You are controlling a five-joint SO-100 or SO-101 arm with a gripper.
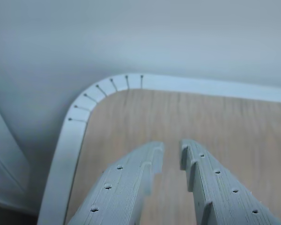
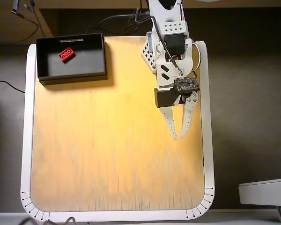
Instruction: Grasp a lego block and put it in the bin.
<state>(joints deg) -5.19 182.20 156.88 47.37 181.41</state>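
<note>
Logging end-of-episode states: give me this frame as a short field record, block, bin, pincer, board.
lego block: red lego block lies inside the bin, near its upper left part in the overhead view
bin: black bin at the board's upper left corner, white label strip on its top rim
pincer: pincer empty, fingers slightly apart, over bare wood near the board's right edge; the wrist view shows nothing between the fingers
board: wooden board with white rim, no other loose items visible
task state: block already in bin

Hobby desk setup: white-rimmed wooden board; loose cables
</note>
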